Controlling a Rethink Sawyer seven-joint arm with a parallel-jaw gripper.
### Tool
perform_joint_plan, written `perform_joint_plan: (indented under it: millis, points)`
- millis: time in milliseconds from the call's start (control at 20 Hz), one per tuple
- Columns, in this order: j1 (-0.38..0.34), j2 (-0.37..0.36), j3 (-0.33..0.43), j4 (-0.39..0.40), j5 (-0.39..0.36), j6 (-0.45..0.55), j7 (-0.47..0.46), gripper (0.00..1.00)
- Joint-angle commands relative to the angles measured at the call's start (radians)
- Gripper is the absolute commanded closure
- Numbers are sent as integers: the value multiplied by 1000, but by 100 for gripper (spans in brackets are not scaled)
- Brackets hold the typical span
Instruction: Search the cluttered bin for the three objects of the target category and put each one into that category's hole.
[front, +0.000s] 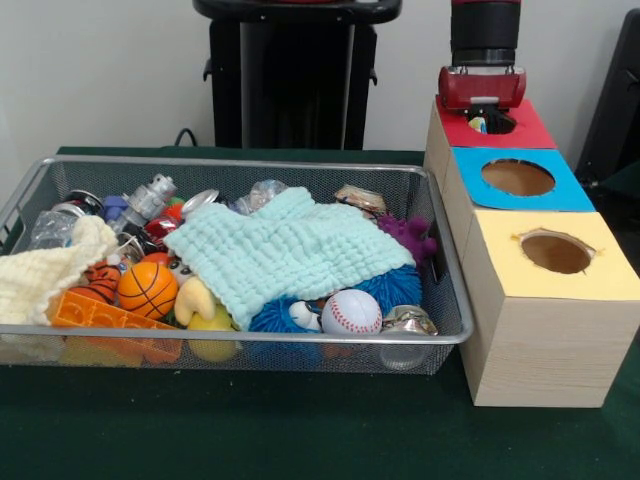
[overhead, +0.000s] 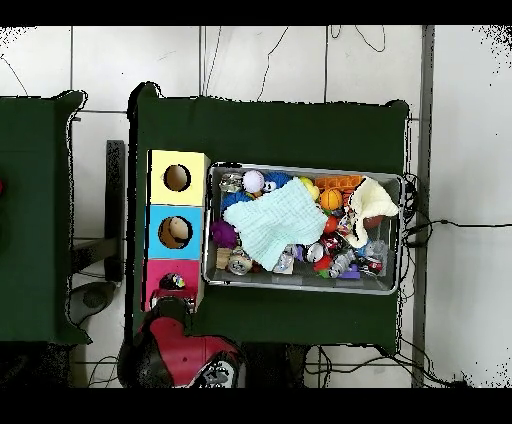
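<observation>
Hovering directly over the red hole (front: 497, 122), gripper (front: 486, 118) apparently clamped on a small multicoloured object (front: 479, 124) at the hole's mouth. Centring over the red hole, lowering slightly before letting go, avoiding the rim, then returning toward the bin (front: 440, 300) beside it.

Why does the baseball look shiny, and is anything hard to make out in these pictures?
Front view: soft room light leaves a pale sheen on the baseball; the mesh bin wall blurs what lies behind it. Overhead view: the bin's contents are hidden under the mint cloth, but easy to tell apart around it.
</observation>
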Motion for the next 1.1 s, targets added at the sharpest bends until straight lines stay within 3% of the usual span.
perform_joint_plan:
  millis: [50,250,550,1100]
  points:
    - [-21,49,106,-150,174,192,246,100]
    - [3,53,116,-137,244,236,257,100]
    - [-20,59,171,-108,278,266,285,100]
    - [-65,-26,239,-79,356,465,285,100]
